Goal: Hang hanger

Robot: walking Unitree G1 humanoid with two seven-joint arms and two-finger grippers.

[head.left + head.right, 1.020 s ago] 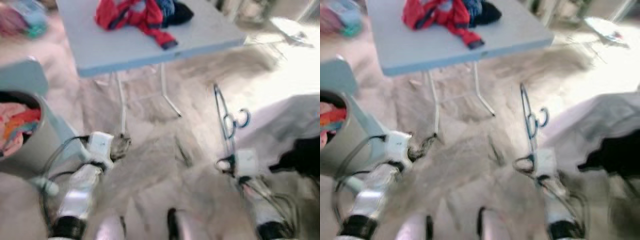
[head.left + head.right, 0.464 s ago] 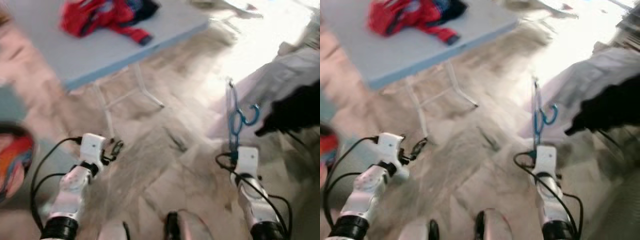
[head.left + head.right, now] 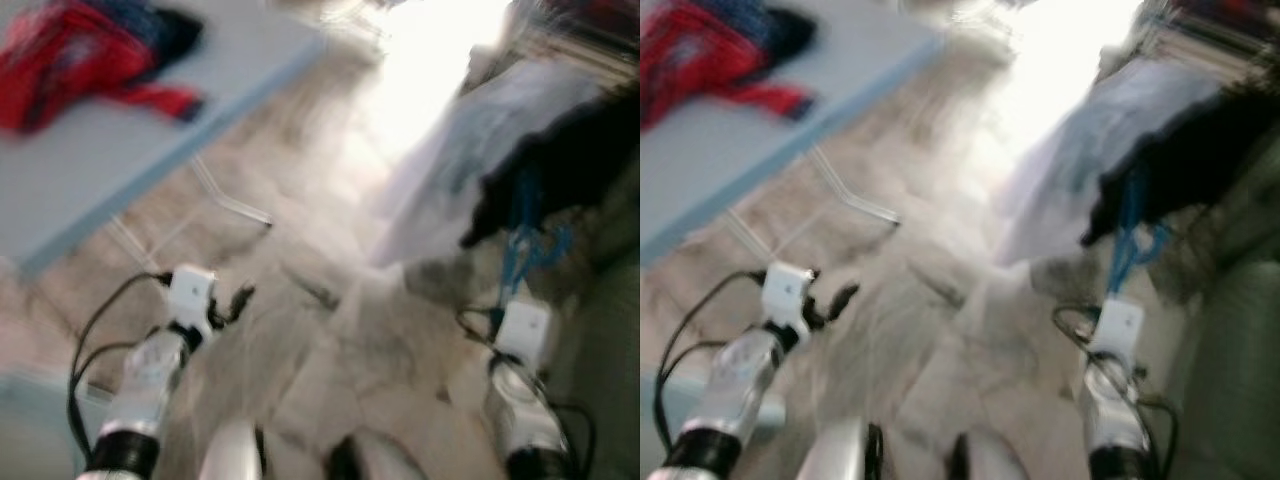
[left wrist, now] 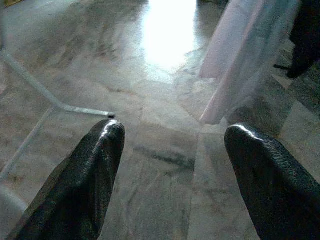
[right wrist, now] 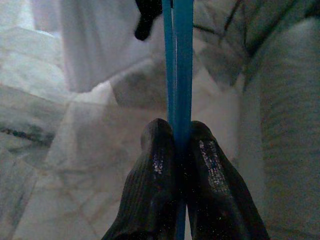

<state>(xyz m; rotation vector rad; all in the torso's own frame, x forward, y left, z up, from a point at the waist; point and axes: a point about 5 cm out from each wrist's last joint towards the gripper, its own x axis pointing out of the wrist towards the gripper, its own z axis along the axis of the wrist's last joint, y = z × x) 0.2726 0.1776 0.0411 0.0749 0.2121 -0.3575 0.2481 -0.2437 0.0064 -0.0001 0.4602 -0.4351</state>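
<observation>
Standing upright at about 3 o'clock, blue hanger (image 5: 178,60) pinched between right gripper (image 5: 177,137) fingers, hook end blurred against dark cloth (image 3: 560,160) and white cloth (image 3: 450,170). Left gripper (image 4: 170,145) spread wide, holding nothing, over marble floor (image 4: 150,65). Bench (image 3: 110,170) at 10 o'clock carrying red garment (image 3: 70,60), blurred.

Head stereo downward; wrist cams along fingers (image 4: 85,190).

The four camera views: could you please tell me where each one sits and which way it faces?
Left and right eye views: on the head, looking down at the floor, both arms and the table.
Left wrist view: on the left wrist, along the open left gripper.
Right wrist view: along the right gripper, shut on the blue hanger.
Shared: the white garment.
</observation>
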